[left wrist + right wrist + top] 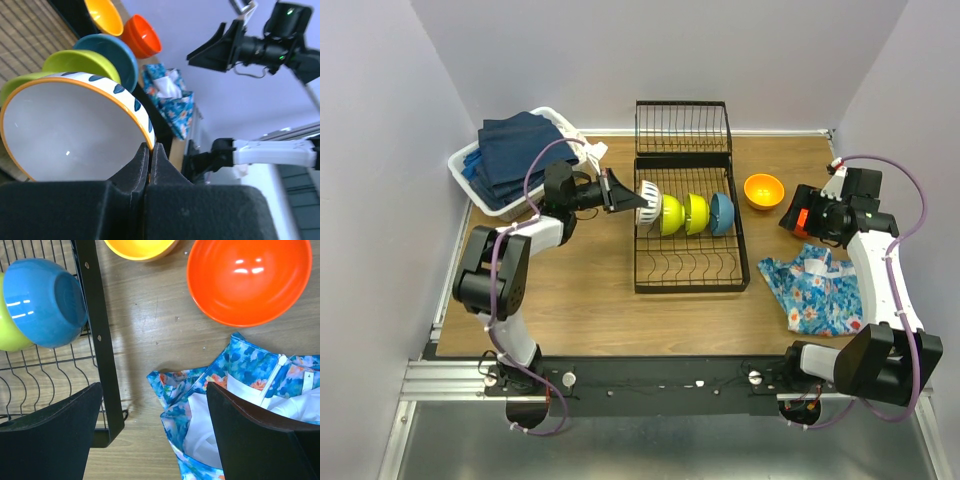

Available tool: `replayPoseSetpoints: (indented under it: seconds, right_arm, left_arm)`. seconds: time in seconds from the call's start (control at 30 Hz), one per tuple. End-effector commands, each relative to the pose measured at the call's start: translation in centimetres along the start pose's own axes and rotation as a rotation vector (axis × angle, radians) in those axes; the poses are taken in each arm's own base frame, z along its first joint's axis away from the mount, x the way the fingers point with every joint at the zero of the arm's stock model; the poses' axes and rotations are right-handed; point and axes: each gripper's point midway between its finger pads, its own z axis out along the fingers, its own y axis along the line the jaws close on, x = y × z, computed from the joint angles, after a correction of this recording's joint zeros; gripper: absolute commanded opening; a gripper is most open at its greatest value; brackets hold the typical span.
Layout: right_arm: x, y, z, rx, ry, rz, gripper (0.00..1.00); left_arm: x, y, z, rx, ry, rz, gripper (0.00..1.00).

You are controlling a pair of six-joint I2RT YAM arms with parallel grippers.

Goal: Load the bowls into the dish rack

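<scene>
In the dish rack (692, 288) stand two lime-yellow bowls (671, 214) and the blue bowl (722, 213); the left gripper (150, 149) pinches the white bowl (65, 127) by its rim at the row's end; the right gripper (154, 390) is spread, empty; the orange-yellow bowl (764, 190) and the red-orange bowl (249, 280) lie on the table (590, 300), not yet loaded.

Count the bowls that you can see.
6. Four in the dish rack: the white bowl, pinched by the left gripper, two lime bowls, the blue bowl. The orange-yellow bowl and the red-orange bowl sit on the table. More may be hidden.
</scene>
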Motion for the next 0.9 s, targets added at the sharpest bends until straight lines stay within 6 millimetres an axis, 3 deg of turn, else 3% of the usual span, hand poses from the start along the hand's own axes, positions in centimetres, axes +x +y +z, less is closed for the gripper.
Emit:
replayPoseSetpoints:
  seconds: [0.0, 0.37, 0.53, 0.87]
  right_arm:
    - [-0.6, -0.6, -0.2, 0.032, -0.023, 0.004, 0.92]
    - [-1.5, -1.4, -0.2, 0.062, -0.020, -0.007, 0.92]
    - [-1.7, -1.7, 0.2, 0.070, -0.018, -0.009, 0.92]
    - [-2.3, -2.1, 0.9, 0.082, 0.012, -0.018, 0.92]
  left_arm:
    - [-2.5, -4.0, 0.5, 0.192, -0.035, 0.025, 0.00]
    - [-2.0, -0.2, 0.6, 0.170, -0.046, -0.067, 0.00]
    - [-2.0, 0.6, 0.5, 0.154, -0.040, -0.076, 0.00]
    - [-0.6, 3.7, 0.7, 0.141, -0.038, -0.137, 0.00]
